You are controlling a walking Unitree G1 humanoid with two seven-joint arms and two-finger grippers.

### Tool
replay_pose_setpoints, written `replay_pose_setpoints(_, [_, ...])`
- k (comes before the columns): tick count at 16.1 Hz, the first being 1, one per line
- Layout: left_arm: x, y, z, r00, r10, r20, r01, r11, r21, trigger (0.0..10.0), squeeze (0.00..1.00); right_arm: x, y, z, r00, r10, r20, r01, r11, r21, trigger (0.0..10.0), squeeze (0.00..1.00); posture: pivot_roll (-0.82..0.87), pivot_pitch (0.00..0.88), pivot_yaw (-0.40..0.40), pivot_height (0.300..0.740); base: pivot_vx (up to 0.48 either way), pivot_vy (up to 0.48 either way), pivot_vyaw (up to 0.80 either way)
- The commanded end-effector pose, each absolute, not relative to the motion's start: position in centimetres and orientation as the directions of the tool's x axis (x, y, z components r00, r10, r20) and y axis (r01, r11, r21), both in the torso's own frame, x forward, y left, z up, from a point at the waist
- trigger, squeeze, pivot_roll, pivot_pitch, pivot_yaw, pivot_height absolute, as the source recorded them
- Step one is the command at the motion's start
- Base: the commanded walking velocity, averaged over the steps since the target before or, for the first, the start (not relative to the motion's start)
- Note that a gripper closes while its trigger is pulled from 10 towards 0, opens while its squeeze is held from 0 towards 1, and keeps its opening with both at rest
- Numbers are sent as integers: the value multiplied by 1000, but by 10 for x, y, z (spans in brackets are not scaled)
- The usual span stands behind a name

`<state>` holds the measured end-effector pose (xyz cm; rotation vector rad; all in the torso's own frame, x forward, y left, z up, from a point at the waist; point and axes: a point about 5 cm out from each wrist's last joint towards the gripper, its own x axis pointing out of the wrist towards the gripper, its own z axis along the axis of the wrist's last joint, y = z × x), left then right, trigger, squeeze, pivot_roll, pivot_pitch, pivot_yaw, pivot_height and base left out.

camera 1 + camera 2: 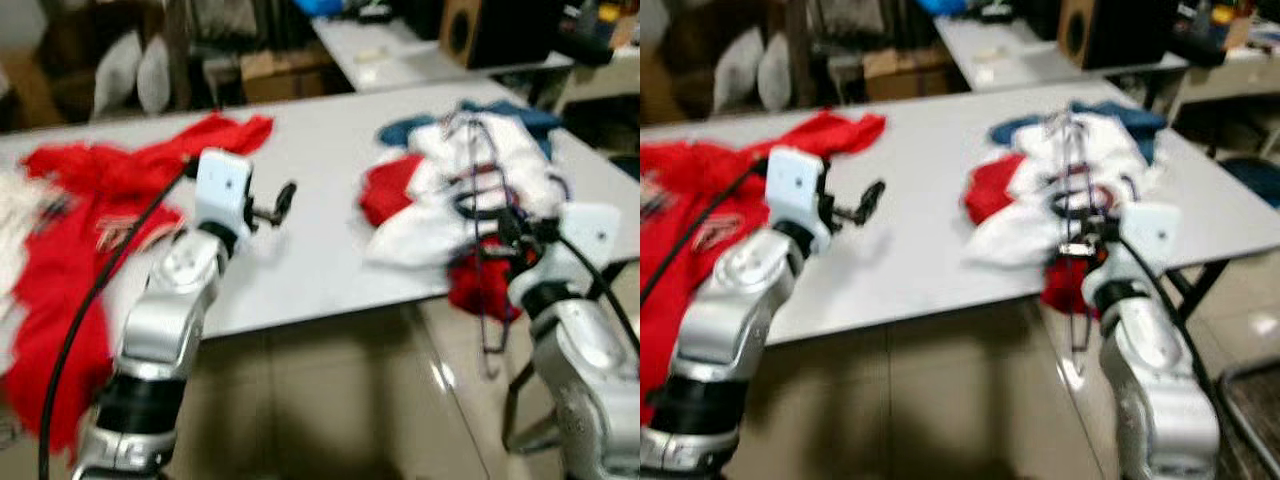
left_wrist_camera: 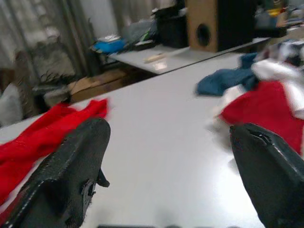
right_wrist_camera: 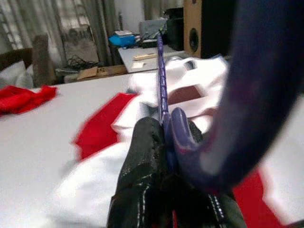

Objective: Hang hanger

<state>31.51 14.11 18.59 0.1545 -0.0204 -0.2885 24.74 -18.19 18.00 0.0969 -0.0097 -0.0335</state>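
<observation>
Right gripper (image 1: 515, 232) is clamped on a purple wire hanger (image 1: 480, 215), at the near right edge of the white table (image 1: 320, 240). In the right wrist view the black fingers (image 3: 142, 166) pinch the hanger's thin purple wire (image 3: 162, 95) tight between them, with a thick blurred purple loop curving across close to the lens. The hanger stands roughly upright in the head views: the upper part rises over a heap of white clothes (image 1: 470, 170), the lower part hangs past the table edge toward the tiled floor (image 1: 350, 400). The frames are blurred, so the hanger's exact outline is hard to trace.

The heap is mixed: white pieces on top, a red garment (image 1: 385, 190) on its left side, a blue one (image 1: 405, 130) at the back, more red fabric draping over the table edge below the gripper.

Left gripper (image 1: 272, 205) is raised over the bare middle of the table, fingers spread wide, holding nothing. The left wrist view shows both fingers (image 2: 71, 175) far apart with the tabletop between them.

A red shirt (image 1: 90, 220) is spread over the left end of the table, hanging off the near edge. A second table (image 1: 400, 50) behind carries a brown speaker box (image 1: 480, 30).
</observation>
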Motion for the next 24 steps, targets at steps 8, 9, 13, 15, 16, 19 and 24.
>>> replay_pose_setpoints(8, [315,144,184,964,-267,-12,266,950,163,10000,55,251,-185,187,998,-46,37,43,996,73,10000,0,28,0,46,740,0,326,0])
replay_pose_setpoints(9, [314,144,183,964,-267,-14,266,950,161,10000,55,251,-185,189,997,-58,57,54,995,83,10000,0,27,0,45,740,0,311,0])
replay_pose_setpoints(13, [312,141,181,965,-263,-14,262,954,147,10000,55,250,-185,188,997,-61,52,53,987,149,10000,0,25,0,27,740,0,301,0])
replay_pose_setpoints(15, [310,142,179,967,-254,-18,254,957,142,10000,55,252,-188,191,994,-67,87,54,989,141,10000,0,27,0,19,740,0,292,0])
replay_pose_setpoints(16, [309,142,178,967,-253,-19,253,957,141,10000,55,252,-189,190,992,-90,83,80,989,121,10000,0,27,0,19,740,0,281,0])
replay_pose_setpoints(19, [309,143,178,968,-251,-21,251,958,142,10000,55,252,-188,189,991,-97,86,80,979,187,10000,0,28,0,17,740,0,277,0])
replay_pose_setpoints(24, [306,149,172,977,-214,-25,215,969,124,10000,59,250,-166,178,987,160,3,-159,978,135,10000,0,39,0,-21,740,0,280,0])
